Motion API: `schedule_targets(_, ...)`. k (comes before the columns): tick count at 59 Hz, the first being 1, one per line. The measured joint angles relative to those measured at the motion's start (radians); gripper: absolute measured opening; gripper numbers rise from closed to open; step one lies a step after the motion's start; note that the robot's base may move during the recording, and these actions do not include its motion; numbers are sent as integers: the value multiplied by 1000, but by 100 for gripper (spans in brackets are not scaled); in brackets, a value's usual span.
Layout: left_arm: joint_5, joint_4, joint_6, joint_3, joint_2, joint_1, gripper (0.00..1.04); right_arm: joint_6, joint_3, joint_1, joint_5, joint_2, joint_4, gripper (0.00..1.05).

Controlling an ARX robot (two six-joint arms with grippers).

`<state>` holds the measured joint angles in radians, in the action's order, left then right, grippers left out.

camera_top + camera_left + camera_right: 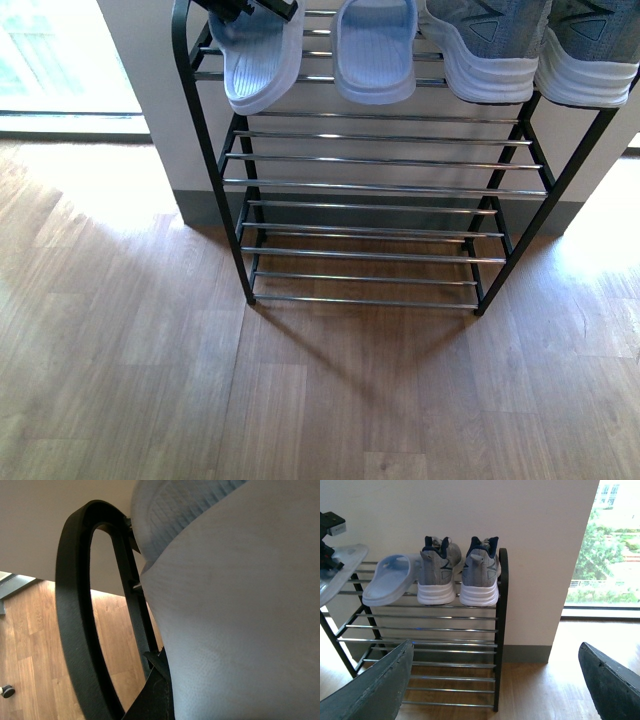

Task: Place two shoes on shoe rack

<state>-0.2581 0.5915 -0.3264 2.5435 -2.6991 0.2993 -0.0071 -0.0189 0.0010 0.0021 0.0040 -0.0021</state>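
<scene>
While both grey sneakers (457,572) and one blue slide (375,50) already rest on the shoe rack (370,185), at eleven o'clock the left gripper (255,8) grips the last slide (255,60) over the top bars, unreleased; the right gripper (495,680) has its fingers wide and empty.

You see a rack (243,215) with a black frame and shiny chrome bars. The two slides (375,50) on its top tier are pale blue with ribbed soles. The sneakers (457,570) to their right are grey knit with white soles and dark navy lining. The floor (130,380) is light brown wood-grain; the wall (530,530) is off-white
</scene>
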Motion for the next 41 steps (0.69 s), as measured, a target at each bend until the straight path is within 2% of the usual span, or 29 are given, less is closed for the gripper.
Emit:
schedule_targets(2, 3, 1, 0, 16, -7, 2, 3, 0, 0, 0, 0, 0, 0, 96)
schedule_targets(16, 66, -8, 28, 21, 3, 18, 41, 0, 0, 0, 0, 0, 0, 96)
schedule_targets(23, 124, -103, 94, -203, 160, 19, 69, 0, 0, 0, 0, 0, 0, 96)
schedule_targets(29, 122, -207, 137, -390, 322, 10, 87, 0, 0, 0, 0, 0, 0, 96)
schedule_targets(32, 90, -282, 158, -493, 414, 3, 95, 0, 0, 0, 0, 0, 0, 96)
schedule_targets(35, 70, -342, 179, -579, 489, -6, 97, 0, 0, 0, 0, 0, 0, 96)
schedule_targets(37, 50, -429, 214, -689, 578, -19, 94, 0, 0, 0, 0, 0, 0, 96)
schedule_targets(41, 19, -804, 272, -933, 712, -45, 80, 0, 0, 0, 0, 0, 0, 96)
